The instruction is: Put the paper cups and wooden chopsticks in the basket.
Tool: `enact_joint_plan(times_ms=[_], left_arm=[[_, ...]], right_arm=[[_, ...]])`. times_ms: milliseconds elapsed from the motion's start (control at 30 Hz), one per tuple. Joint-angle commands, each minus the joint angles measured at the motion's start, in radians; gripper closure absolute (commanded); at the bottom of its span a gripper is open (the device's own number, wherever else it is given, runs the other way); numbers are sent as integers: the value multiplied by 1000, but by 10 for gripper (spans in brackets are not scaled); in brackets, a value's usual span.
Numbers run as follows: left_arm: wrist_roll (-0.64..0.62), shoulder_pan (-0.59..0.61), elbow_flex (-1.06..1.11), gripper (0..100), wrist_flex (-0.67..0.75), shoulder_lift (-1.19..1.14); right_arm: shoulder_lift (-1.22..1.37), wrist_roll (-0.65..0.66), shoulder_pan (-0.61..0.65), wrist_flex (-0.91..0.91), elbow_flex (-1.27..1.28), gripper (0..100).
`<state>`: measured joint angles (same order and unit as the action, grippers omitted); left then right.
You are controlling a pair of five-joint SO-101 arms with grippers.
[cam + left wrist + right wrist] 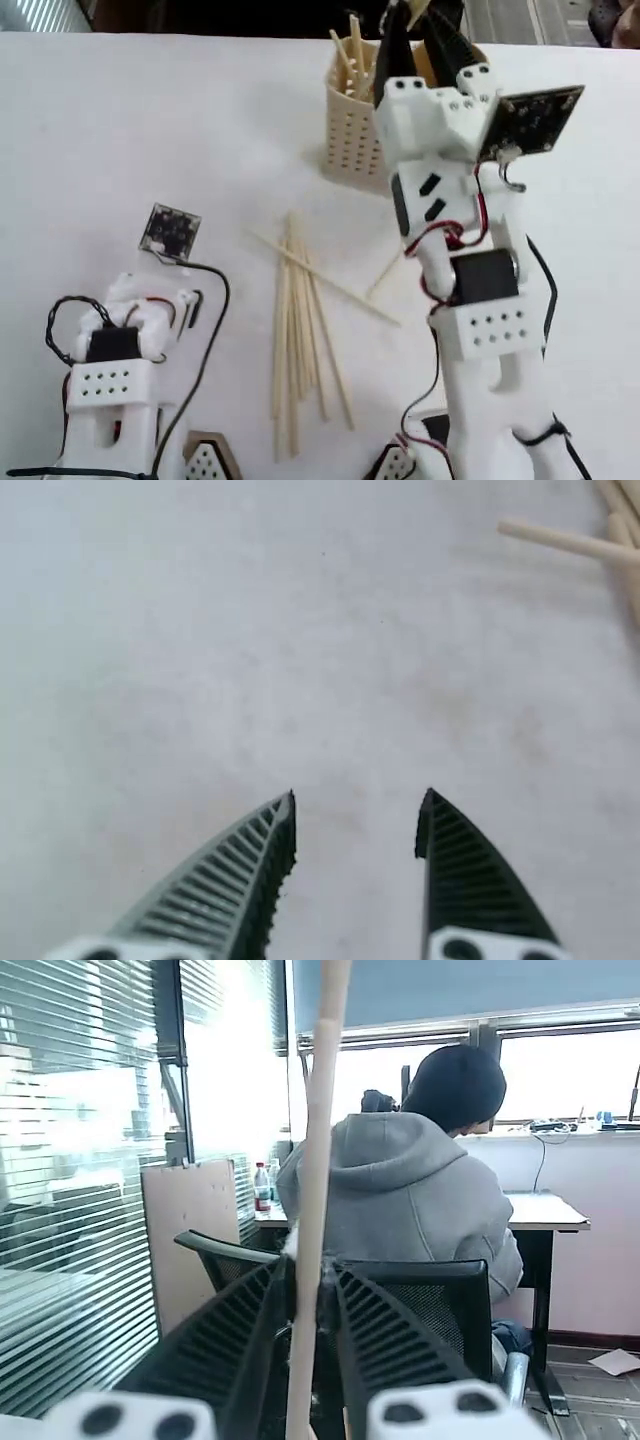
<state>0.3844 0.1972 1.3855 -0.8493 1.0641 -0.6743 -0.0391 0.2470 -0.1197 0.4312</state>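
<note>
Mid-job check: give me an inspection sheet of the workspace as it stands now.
Surface: white table.
Job's things: basket at the far side, chopsticks standing in it; loose chopsticks piled mid-table.
Clutter: nothing seen.
Grippers: right pincer shut on one chopstick above the basket; left pincer open over bare table.
Cables: black cable beside the left arm; red wires on the right arm.
Surroundings: window blinds, desk.

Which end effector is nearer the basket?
Right. The right end effector, holding a chopstick, is over the basket; the left end effector is far off, over the table.
</note>
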Motion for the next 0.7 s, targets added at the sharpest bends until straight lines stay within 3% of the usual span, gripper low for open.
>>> enact_joint_plan(times_ms=[0,200,500,667], left_arm=[[8,8,2,800,21,24],[8,8,2,800,21,24],[8,8,2,800,21,24],[8,8,2,800,21,24]], right_arm=[[77,-3,-30,122,-48,981],[232,0,-53,237,-48,981],[395,21,-48,209,-48,974],[400,81,-30,117,-48,834]])
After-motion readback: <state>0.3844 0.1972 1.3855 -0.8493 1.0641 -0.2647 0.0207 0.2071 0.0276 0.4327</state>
